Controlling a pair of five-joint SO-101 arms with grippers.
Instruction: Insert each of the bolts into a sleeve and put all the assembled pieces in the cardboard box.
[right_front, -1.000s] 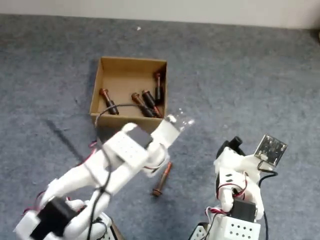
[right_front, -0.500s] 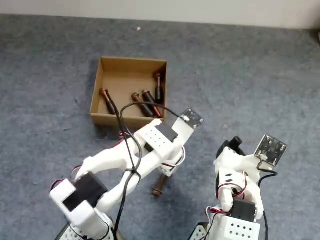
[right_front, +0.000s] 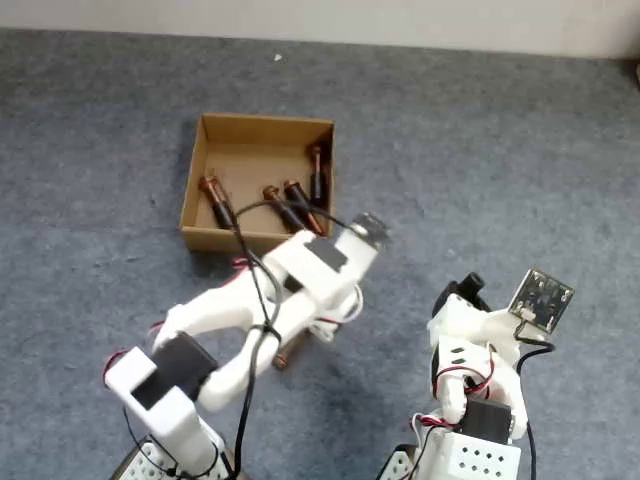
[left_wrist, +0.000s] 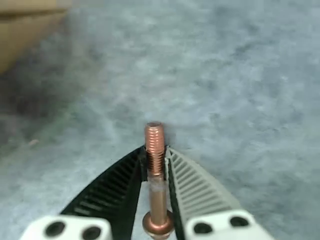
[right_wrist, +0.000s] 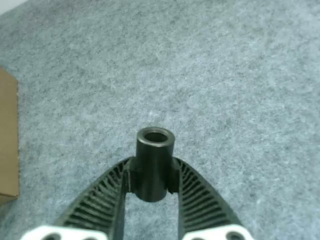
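My left gripper (left_wrist: 155, 149) is shut on a copper bolt (left_wrist: 154, 134), threaded end pointing away from the wrist and head near the camera, low over the carpet. In the high view the bolt (right_front: 287, 353) pokes out from under the left arm (right_front: 300, 280), just in front of the cardboard box (right_front: 265, 121). Several assembled pieces (right_front: 292, 207) lie inside the box. My right gripper (right_wrist: 152, 161) is shut on a black sleeve (right_wrist: 154, 147), held upright with its open bore facing the camera. The right arm (right_front: 470, 350) stands at the front right.
Grey carpet covers the whole surface. A box corner (left_wrist: 25, 25) shows close to the left gripper, and a box edge (right_wrist: 7, 140) lies off to one side of the right gripper. Open carpet stretches between the arms and to the right of the box.
The left arm swung in over the bolt lying on the carpet and closed on it; the bolt shifted to the left. The right arm kept still with the sleeve.
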